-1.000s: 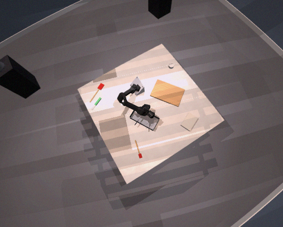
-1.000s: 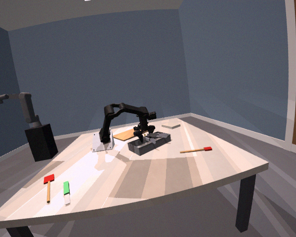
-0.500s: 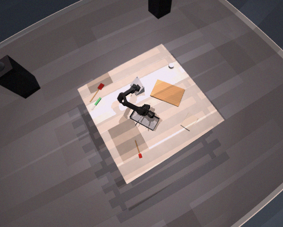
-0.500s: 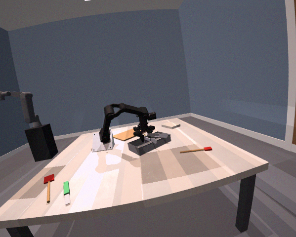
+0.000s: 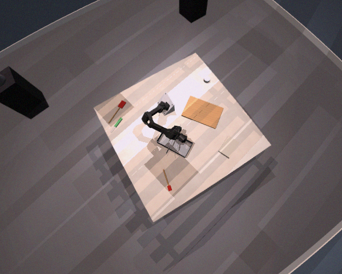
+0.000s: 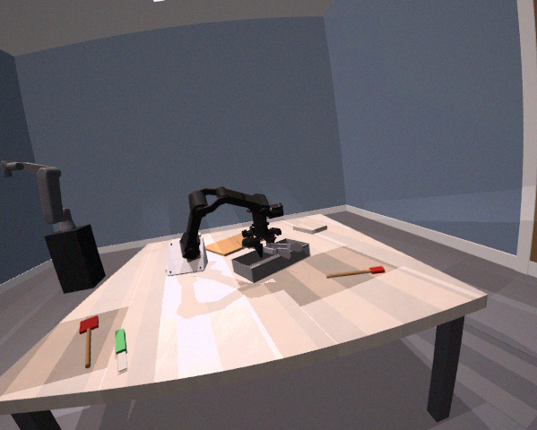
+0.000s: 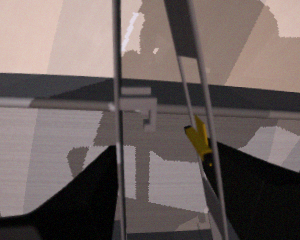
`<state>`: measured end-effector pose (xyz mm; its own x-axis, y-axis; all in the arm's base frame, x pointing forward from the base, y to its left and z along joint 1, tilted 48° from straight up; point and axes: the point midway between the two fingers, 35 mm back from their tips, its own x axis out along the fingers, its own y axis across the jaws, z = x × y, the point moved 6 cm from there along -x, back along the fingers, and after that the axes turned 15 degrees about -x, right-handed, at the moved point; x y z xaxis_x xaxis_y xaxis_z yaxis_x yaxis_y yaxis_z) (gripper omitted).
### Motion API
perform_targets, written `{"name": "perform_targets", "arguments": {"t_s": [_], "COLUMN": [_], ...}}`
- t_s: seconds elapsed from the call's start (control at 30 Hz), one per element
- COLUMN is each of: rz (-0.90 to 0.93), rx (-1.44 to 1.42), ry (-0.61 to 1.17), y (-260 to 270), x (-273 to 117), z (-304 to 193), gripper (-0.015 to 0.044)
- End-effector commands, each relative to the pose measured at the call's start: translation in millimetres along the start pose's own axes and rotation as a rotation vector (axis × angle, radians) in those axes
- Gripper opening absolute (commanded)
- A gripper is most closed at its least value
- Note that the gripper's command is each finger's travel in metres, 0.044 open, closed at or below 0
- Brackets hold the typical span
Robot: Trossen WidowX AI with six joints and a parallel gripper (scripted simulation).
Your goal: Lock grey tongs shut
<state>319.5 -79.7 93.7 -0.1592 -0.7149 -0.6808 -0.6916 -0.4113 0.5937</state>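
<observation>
The grey tongs (image 7: 118,65) (image 6: 284,247) lie across the roasting tin (image 5: 171,149) (image 6: 271,267) (image 7: 20,90). In the wrist view their two long arms run up the picture, a gap between them. A grey hooked piece (image 7: 151,106) sits by the left arm and a yellow piece (image 7: 202,139) by the right arm. My gripper (image 7: 158,148) (image 6: 264,245) points down over the tin and is shut on the tongs, a fingertip against the outside of each arm. The wooden board (image 5: 203,112) (image 6: 224,245) lies flat behind the tin. The hinge is not plain to see.
Two red-headed tools (image 5: 121,104) (image 5: 169,188) and a green-handled tool (image 5: 117,122) lie on the table. A pale slab (image 6: 310,228) lies beyond the tin. A small round object (image 5: 206,80) is near the far edge. My base plate (image 6: 180,263) stands beside the board.
</observation>
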Motion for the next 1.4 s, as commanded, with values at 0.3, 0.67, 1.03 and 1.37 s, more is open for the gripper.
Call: {"name": "perform_targets", "arguments": {"t_s": [0.3, 0.67, 1.03, 1.37], "rz": [-0.001, -0.001, -0.001, -0.005], "rx": [0.004, 0.004, 0.004, -0.009], "ry": [0.001, 0.001, 0.001, 0.003], "y": [0, 0, 0, -2], "x": [0, 0, 0, -14], "z": [-1, -1, -1, -2], "gripper": [0.0141, 0.0067, -0.0065, -0.0150]}}
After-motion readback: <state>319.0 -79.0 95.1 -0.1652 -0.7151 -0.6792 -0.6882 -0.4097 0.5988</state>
